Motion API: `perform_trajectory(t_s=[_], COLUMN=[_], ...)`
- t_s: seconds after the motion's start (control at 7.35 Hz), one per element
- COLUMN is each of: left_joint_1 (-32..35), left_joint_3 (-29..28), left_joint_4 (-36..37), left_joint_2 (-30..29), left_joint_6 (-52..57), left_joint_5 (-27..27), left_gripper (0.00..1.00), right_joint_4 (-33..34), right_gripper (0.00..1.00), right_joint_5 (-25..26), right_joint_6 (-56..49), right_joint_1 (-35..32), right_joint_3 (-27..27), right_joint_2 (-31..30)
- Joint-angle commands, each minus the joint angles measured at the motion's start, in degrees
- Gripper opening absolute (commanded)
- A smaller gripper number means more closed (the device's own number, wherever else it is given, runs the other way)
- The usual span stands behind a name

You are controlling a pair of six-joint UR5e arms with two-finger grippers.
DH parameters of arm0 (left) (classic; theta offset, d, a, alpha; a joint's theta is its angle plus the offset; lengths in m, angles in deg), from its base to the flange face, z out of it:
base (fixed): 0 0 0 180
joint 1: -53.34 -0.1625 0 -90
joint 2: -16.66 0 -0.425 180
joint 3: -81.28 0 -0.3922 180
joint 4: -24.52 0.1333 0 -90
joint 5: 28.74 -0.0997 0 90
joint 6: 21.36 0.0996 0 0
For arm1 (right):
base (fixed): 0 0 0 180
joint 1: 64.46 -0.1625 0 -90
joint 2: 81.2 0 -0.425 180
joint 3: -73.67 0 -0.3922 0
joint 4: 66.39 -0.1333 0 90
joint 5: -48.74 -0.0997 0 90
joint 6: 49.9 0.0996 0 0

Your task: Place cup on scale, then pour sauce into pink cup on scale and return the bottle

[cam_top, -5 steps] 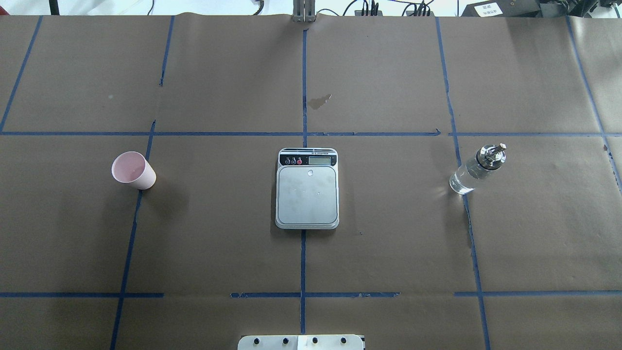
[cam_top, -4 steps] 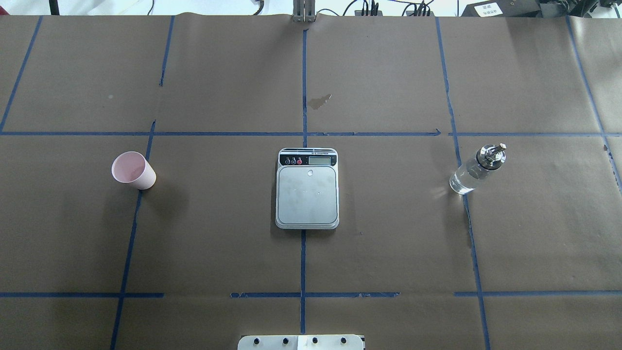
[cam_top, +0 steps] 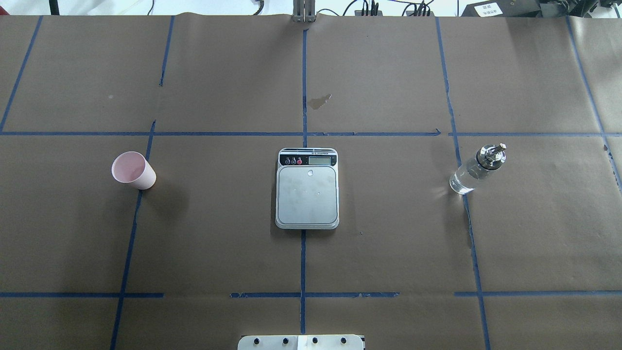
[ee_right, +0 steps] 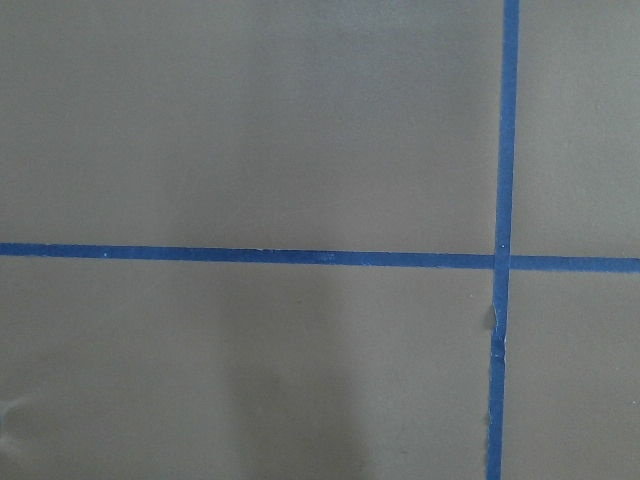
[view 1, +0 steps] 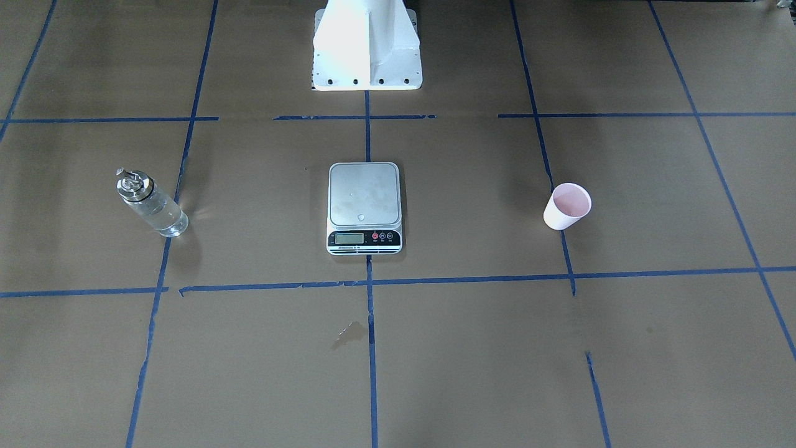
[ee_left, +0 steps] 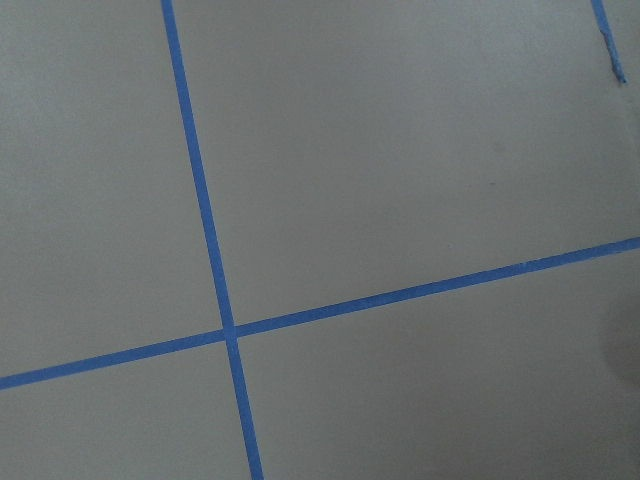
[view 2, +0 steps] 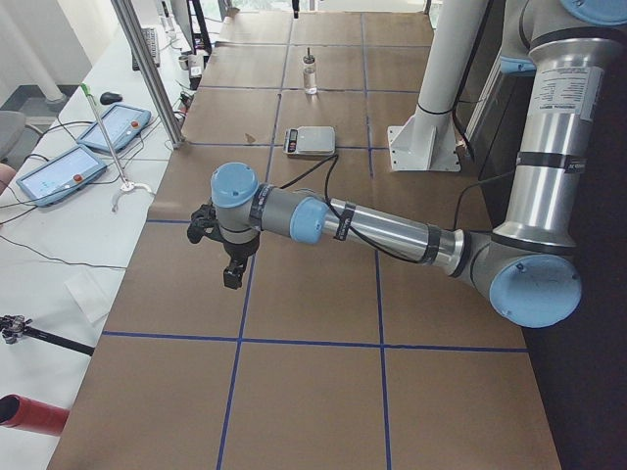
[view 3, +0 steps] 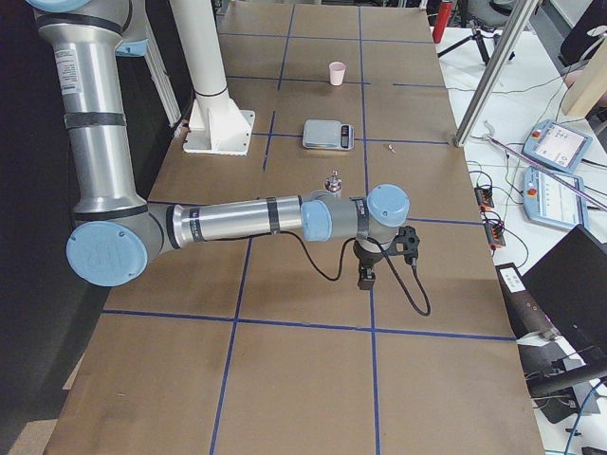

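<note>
The pink cup point(cam_top: 133, 170) stands upright on the table's left part, also seen in the front view point(view 1: 567, 206). The scale point(cam_top: 307, 194) lies in the middle with nothing on its platform point(view 1: 364, 196). The clear glass bottle point(cam_top: 476, 170) with silver spout cap stands at the right, holding clear sauce point(view 1: 151, 204). My left gripper point(view 2: 233, 274) hangs over bare table far outside the cup. My right gripper point(view 3: 365, 278) hangs over bare table outside the bottle point(view 3: 333, 180). They show only in the side views, so I cannot tell if they are open or shut.
Brown paper with blue tape lines covers the table. A small wet stain point(cam_top: 319, 101) lies beyond the scale. The white robot base point(view 1: 367, 43) stands on the near side of the scale. Tablets point(view 2: 59, 171) and metal posts point(view 3: 488, 71) stand off the table's far edge.
</note>
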Motion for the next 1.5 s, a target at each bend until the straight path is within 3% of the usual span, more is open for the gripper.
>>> perform_trajectory(t_s=[0.0,0.14,0.27,0.41,0.68,0.82,0.95,1.36], left_joint_1=[-0.3,-1.3,-6.6,-10.2,-18.7,-25.7,-30.6,-32.5], left_joint_3=[-0.5,-0.5,-0.1,0.2,3.9,5.1,4.2,-2.7], left_joint_4=[-0.6,-1.2,-6.6,-9.1,-13.3,-16.5,-18.8,-19.5], left_joint_2=[-0.1,-0.9,-0.8,-0.9,-0.9,-1.7,-2.5,-5.4], left_joint_6=[-0.4,-0.1,-0.9,-12.5,-35.7,-47.4,-52.2,-52.1], left_joint_5=[0.3,0.3,1.7,4.2,4.1,-1.0,-7.8,-8.2], left_gripper=[1.0,1.0,1.0,1.0,1.0,1.0,1.0,0.96], right_joint_4=[0.0,0.0,-2.6,-4.9,-9.6,-11.2,-11.2,-11.3], right_gripper=[1.0,1.0,1.0,1.0,1.0,1.0,1.0,1.0], right_joint_5=[0.3,0.1,0.2,0.7,0.1,-0.1,0.0,0.0], right_joint_6=[0.4,0.5,0.6,0.5,0.9,0.9,1.1,1.5], right_joint_1=[0.2,0.2,0.2,2.0,3.1,3.2,3.6,3.9], right_joint_3=[0.1,0.1,0.2,0.9,0.7,0.8,0.8,0.8], right_joint_2=[0.0,-0.3,-0.6,-0.4,-1.2,-1.6,-1.5,-1.5])
